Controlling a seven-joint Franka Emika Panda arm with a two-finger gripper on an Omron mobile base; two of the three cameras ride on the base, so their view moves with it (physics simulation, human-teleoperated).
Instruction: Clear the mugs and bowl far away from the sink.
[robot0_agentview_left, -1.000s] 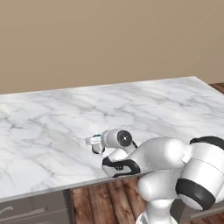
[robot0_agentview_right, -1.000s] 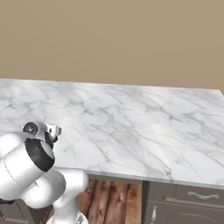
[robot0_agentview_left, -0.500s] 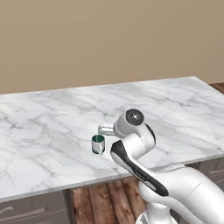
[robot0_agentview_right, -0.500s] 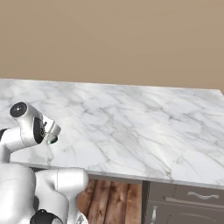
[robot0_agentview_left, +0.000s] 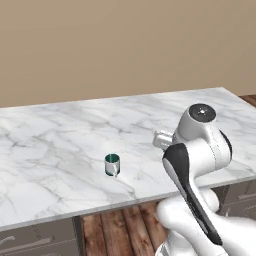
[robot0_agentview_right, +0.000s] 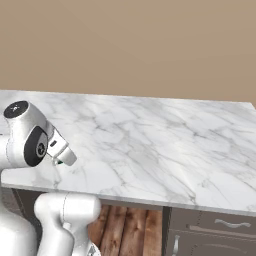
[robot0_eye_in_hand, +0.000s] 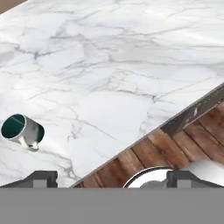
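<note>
A silvery grey mug (robot0_agentview_left: 112, 164) with a dark teal inside stands upright by itself on the white marble counter (robot0_agentview_left: 60, 125), near the front edge. In the hand view this mug (robot0_eye_in_hand: 22, 130) sits at the lower left, handle toward the camera. My gripper (robot0_eye_in_hand: 114, 179) is open and holds nothing; its dark fingertips (robot0_eye_in_hand: 41, 178) stand far apart, above the counter's front edge and away from the mug. In the right base view the hand (robot0_agentview_right: 60, 149) hangs over the counter's near left part, with a sliver of the mug (robot0_agentview_right: 58, 162) just below it. The bowl and the sink are out of view.
The counter's front edge (robot0_eye_in_hand: 192, 111) drops to a wooden floor (robot0_eye_in_hand: 175, 144). Dark cabinet drawers (robot0_agentview_right: 215, 235) sit under the counter. A plain tan wall (robot0_agentview_left: 125, 45) backs the counter. My own arm (robot0_agentview_left: 200, 150) rises at the counter's near right.
The hand was at the mug; the arm has since risen and swung right, away from it. The mug has stayed in place on the counter, now in plain sight.
</note>
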